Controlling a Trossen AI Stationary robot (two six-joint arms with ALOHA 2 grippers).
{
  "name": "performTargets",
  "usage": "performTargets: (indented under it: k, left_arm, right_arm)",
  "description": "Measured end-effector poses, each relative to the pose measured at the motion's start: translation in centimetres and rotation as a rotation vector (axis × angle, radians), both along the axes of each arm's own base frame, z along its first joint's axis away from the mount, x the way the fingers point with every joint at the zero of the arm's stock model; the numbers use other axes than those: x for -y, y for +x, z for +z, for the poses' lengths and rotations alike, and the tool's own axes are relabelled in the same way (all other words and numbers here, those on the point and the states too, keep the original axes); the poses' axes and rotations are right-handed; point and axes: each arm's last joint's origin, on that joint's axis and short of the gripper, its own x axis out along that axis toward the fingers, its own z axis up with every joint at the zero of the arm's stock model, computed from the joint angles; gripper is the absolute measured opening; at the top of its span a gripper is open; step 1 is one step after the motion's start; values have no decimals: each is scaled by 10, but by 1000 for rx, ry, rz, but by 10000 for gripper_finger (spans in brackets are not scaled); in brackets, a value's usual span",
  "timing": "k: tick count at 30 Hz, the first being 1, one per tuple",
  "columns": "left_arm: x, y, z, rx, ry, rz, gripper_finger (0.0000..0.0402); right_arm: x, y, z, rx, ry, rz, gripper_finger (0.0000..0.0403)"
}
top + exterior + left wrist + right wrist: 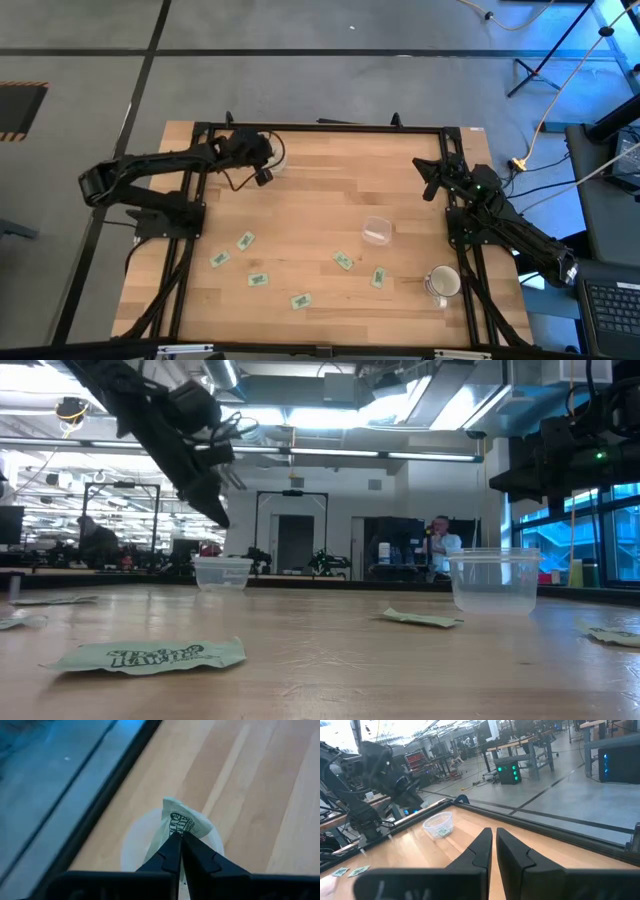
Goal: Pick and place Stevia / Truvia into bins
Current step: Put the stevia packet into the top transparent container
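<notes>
Left claw (179,838) is empty above packet (181,822) in cup (137,840).

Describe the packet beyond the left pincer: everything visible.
The packet is a small pale-green paper sachet with dark print, creased and bent. The left pincer is shut but empty, and the packet stands up beyond the fingers. It is in the far clear cup near the table's back edge, already released. It touches the cup.

My left claw (179,840) covers the lower part of the packet (181,823) and most of the cup (136,840) beneath it. Lower left of the low view, another packet (10,622) runs off the edge.
</notes>
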Motion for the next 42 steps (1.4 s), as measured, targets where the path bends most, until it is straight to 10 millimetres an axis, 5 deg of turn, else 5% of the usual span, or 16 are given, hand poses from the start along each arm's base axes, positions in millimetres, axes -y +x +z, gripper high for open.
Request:
performTargets:
  k: [15, 23, 31, 38, 42]
  left_arm:
    - [-24, 8, -39, -77, -84, 74, 44]
    - [-23, 5, -27, -116, 39, 117, 49]
    - [19, 3, 1, -7, -65, -293, 48]
    - [65, 4, -1, -92, -213, -438, 48]
    - [96, 7, -6, -220, -134, -537, 48]
  right_arm:
    - [0, 0, 0, 11, 16, 1, 30]
    - [0, 0, 0, 11, 16, 1, 30]
    - [0, 0, 0, 10, 14, 0, 30]
    - [0, 0, 0, -3, -4, 0, 30]
    - [0, 0, 0, -4, -6, 0, 30]
